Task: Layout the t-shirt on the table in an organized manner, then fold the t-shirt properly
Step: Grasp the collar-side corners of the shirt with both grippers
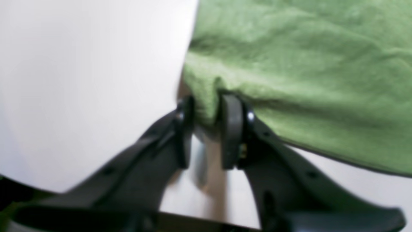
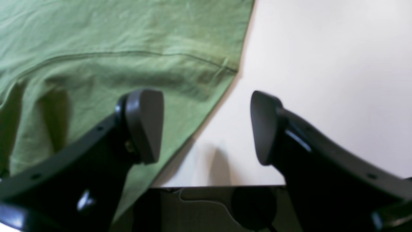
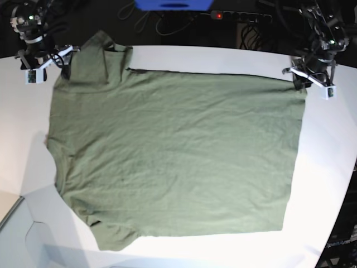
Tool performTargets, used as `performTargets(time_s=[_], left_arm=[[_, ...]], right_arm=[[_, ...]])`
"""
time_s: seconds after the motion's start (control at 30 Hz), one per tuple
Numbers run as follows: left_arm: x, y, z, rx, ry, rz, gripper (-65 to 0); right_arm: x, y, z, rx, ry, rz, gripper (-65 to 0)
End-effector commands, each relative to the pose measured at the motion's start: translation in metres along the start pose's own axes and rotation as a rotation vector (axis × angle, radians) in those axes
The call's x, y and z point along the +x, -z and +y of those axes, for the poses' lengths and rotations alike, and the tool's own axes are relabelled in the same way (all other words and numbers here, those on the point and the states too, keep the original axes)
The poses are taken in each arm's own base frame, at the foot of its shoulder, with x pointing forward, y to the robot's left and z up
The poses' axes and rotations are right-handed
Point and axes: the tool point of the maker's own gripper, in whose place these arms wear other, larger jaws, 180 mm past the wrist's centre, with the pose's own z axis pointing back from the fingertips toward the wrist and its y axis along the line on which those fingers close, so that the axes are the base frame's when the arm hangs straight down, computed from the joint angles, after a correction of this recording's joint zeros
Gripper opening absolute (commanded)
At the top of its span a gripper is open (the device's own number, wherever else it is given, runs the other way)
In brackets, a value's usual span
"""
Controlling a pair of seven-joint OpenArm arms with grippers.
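Nearest the lens in the left wrist view, the left claw [image 1: 207,129] has its two black fingers drawn close together on a bunched fold at the edge of the one olive-green, wrinkly cotton t-shirt [image 1: 305,74]; cloth fills the narrow gap between the pads, so it is gripping the shirt. That view is blurred (fine detail of the fabric cannot be made out).

One garment lies on the white, glossy surface [image 3: 329,184], spread nearly flat and covering most of its middle. In the base view the t-shirt [image 3: 173,162] reaches from near the surface's far edge down toward its near edge, with a sleeve bulging toward the near left corner and another part folded up near the far left corner. Its straight hem side runs close to the surface's right edge.

Two arms are present, one at each far corner. The left claw [image 3: 303,82] sits at the shirt's far right corner. The right claw [image 2: 206,127] stands wide, its two grey-padded fingers well apart and holding nothing: one finger hangs over green cloth, the other over bare white surface, with the shirt's edge running between them. In the base view it [image 3: 56,60] is at the far left corner.
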Motion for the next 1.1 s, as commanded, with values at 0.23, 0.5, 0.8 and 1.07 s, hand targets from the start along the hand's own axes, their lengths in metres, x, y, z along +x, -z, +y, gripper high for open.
performTargets(time_s=[0.23, 0.5, 0.8, 1.07], left_arm=[[0.004, -0.002, 0.002, 0.006, 0.010, -0.006, -65.0], [0.004, -0.001, -0.001, 0.001, 0.010, -0.006, -65.0], [0.009, 0.000, -0.001, 0.001, 0.008, -0.015, -65.0], [0.009, 0.001, -0.002, -0.003, 0.011, -0.015, -65.0]], right_arm=[[0.007, -0.004, -0.001, 0.002, -0.007, -0.027, -22.2], [-0.014, -0.006, 0.024, 0.037, 0.052, 0.008, -22.0], [-0.043, 0.001, 0.029, 0.053, 0.101, 0.076, -22.4], [-0.051, -0.002, 0.042, 0.076, 0.117, 0.096, -26.9]])
